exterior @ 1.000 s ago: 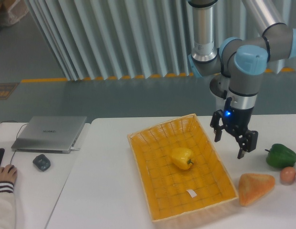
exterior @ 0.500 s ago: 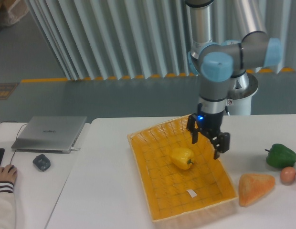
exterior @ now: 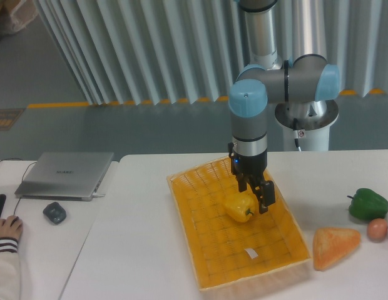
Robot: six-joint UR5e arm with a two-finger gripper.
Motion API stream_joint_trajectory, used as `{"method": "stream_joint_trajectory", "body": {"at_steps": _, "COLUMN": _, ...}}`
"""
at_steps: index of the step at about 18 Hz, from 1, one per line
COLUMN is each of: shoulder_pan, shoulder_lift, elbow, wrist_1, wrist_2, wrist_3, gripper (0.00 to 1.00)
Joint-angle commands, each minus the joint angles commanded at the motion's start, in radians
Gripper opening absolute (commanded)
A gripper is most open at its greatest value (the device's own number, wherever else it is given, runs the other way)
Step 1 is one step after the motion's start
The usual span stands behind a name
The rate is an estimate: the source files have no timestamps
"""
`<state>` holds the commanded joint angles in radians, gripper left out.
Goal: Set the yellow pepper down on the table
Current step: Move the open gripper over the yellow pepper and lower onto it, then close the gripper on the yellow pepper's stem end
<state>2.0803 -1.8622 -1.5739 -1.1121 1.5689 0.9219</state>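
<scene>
The yellow pepper lies in the middle of the yellow woven basket, which rests on the white table. My gripper hangs open above the pepper's right side, with its dark fingers spread apart and nothing between them. Whether a finger touches the pepper is unclear.
At the right edge of the table are a green pepper, an orange wedge and a small peach-coloured fruit. A small white tag lies in the basket. A laptop, a mouse and a person's hand are on the left desk.
The arm has swung left from beside the basket's right rim to over the basket, and the open gripper now hangs above the yellow pepper. The pepper has not moved.
</scene>
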Motion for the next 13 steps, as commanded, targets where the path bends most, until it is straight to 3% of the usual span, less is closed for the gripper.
{"method": "stream_joint_trajectory", "body": {"at_steps": 4, "shoulder_pan": -0.055, "shoulder_lift": -0.021, "elbow": 0.011, "wrist_1": -0.006, "wrist_2": 0.051, "wrist_3": 0.020, "gripper": 1.00}}
{"method": "stream_joint_trajectory", "body": {"at_steps": 11, "shoulder_pan": -0.092, "shoulder_lift": -0.034, "elbow": -0.002, "wrist_1": -0.025, "wrist_2": 0.045, "wrist_3": 0.323, "gripper": 1.00}}
{"method": "stream_joint_trajectory", "body": {"at_steps": 13, "shoulder_pan": -0.104, "shoulder_lift": -0.034, "elbow": -0.003, "wrist_1": -0.061, "wrist_2": 0.052, "wrist_3": 0.412, "gripper": 1.00}}
